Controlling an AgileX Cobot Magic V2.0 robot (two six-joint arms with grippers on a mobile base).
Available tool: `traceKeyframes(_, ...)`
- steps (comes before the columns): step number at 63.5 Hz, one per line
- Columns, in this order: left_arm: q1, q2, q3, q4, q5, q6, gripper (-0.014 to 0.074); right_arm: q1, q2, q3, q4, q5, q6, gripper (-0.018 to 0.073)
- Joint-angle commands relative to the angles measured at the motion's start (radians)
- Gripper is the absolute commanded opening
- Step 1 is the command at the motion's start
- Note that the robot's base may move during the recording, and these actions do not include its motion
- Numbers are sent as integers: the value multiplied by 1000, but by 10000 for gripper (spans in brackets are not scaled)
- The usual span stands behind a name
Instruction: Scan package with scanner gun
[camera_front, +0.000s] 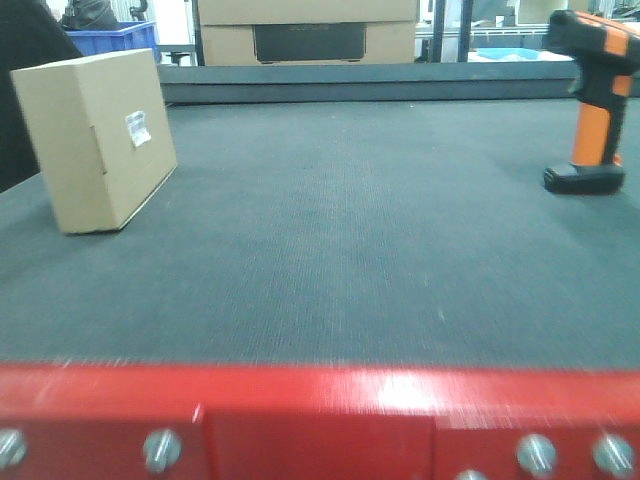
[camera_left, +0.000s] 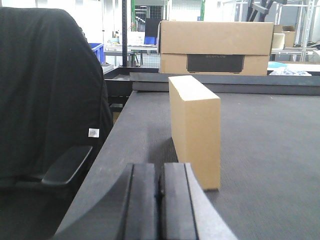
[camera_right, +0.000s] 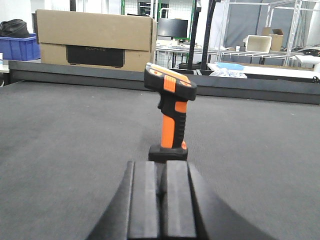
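Package (camera_front: 95, 140), flat tan cardboard box with white label, stands on edge, upper left. Orange-handled black scanner gun (camera_front: 592, 110) upright, upper right. Left gripper (camera_left: 160, 192) and right gripper (camera_right: 161, 190): jaws closed, empty. Advise right opens, grasps handle squarely.

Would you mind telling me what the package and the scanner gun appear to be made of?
The package: matte tan cardboard, judging by its dull faces and folded flap seam. The scanner gun: likely moulded plastic, smooth orange and black, possibly rubberised.
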Motion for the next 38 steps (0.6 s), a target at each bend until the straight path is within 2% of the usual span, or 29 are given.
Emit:
traceKeyframes(1,-4,-4,-2,-5,-19,-9,-102,1,-3,0,-7,-20,-2,-162)
traceKeyframes(38,-4,-4,-2,-5,-19,-9,-102,1,-3,0,-7,-20,-2,-162)
